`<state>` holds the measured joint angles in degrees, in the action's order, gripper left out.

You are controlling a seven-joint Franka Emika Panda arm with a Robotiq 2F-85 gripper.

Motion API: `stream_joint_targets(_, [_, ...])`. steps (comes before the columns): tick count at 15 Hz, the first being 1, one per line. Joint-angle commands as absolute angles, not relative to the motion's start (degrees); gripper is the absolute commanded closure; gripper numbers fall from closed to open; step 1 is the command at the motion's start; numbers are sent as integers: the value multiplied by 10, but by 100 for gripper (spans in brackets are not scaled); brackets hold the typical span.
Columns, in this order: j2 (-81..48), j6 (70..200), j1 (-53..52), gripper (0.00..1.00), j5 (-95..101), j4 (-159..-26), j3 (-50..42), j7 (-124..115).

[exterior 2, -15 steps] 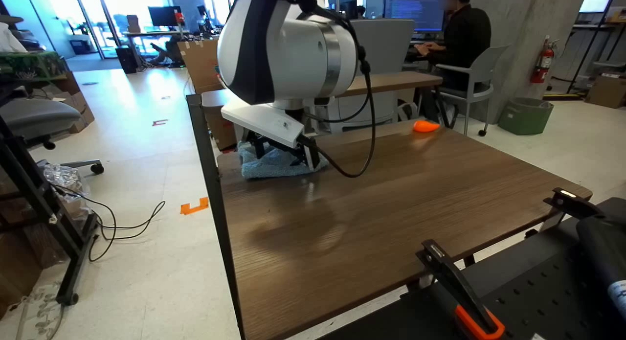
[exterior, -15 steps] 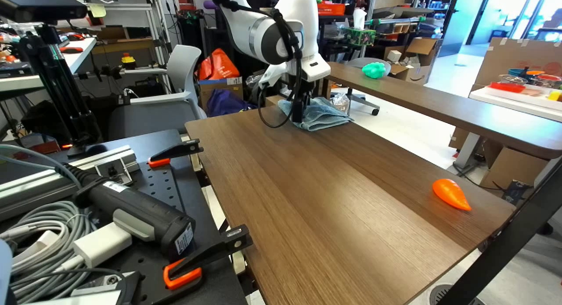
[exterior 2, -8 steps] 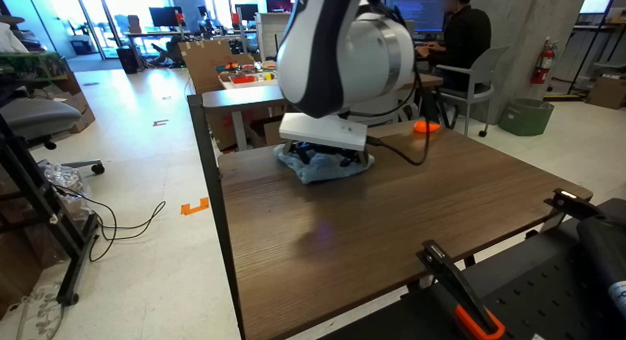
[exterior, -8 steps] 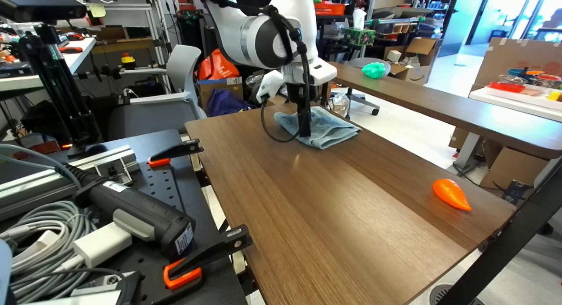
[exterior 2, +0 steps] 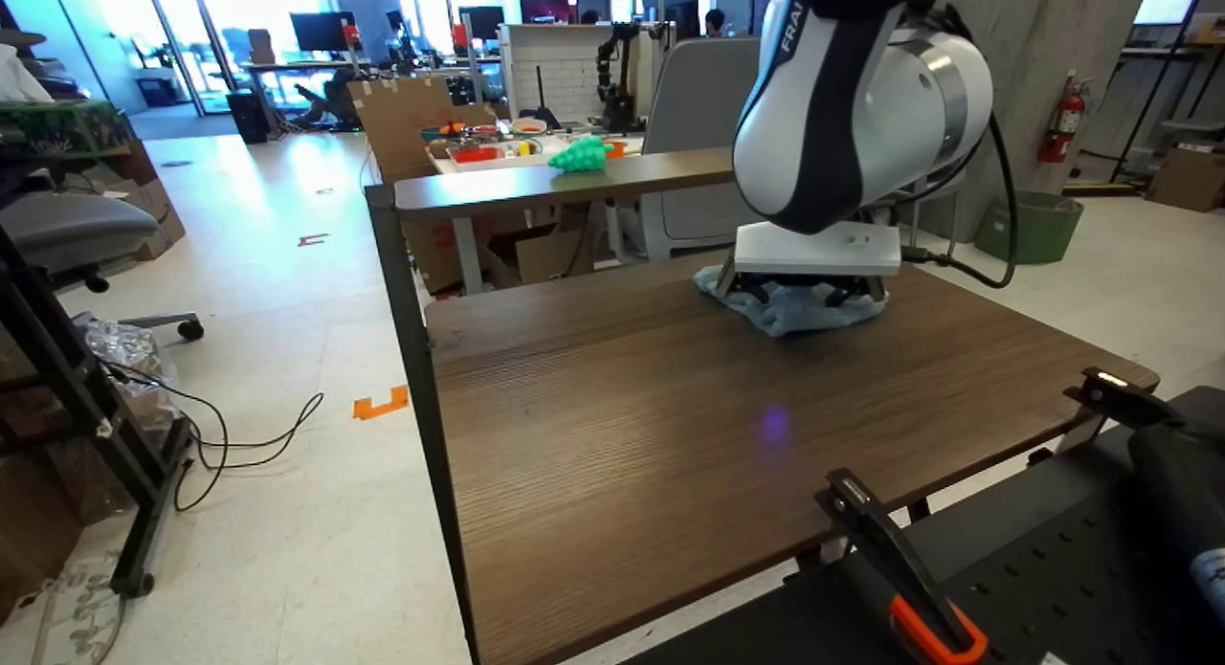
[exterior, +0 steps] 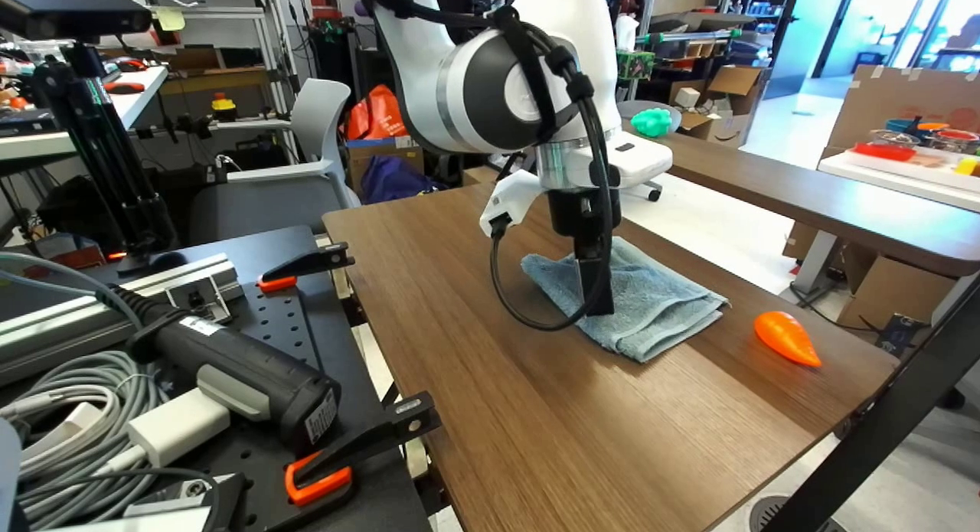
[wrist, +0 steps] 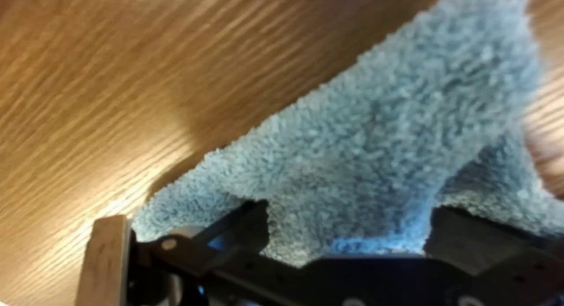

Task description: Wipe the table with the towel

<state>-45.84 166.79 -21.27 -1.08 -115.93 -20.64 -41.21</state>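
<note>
Your folded blue-grey towel (exterior: pixel 654 306) lies on the brown table (exterior: pixel 582 440). Down at the towel, your jaws stand apart with its folds filling the gap; from these views you cannot tell whether they pinch it. Near the towel, not touching it, lies an orange object (exterior: pixel 785 337).

Towel (wrist: pixel 374 134) on table (wrist: pixel 110 77), under gripper (wrist: pixel 349 218)

Washed out at the windows (exterior 2: pixel 258 14) in both exterior views. Streaked with glare on the surface (wrist: pixel 132 112) in the wrist view, soft around the towel (wrist: pixel 374 134), dark and blurred at the gripper (wrist: pixel 352 229).
</note>
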Motion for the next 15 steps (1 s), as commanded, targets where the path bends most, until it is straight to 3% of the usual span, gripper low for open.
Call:
stream_joint_targets(1, [-443, 1705, -257, 0, 35, -1246, -242, -371])
stream_joint_targets(5, [-419, 1778, -314, 0, 65, -1338, -299, -304])
stream_joint_targets(6, [-430, 1746, -290, 0, 21, -1277, -275, -312])
stream_joint_targets(15, [-434, 1769, -317, 0, 38, -1340, -304, -221])
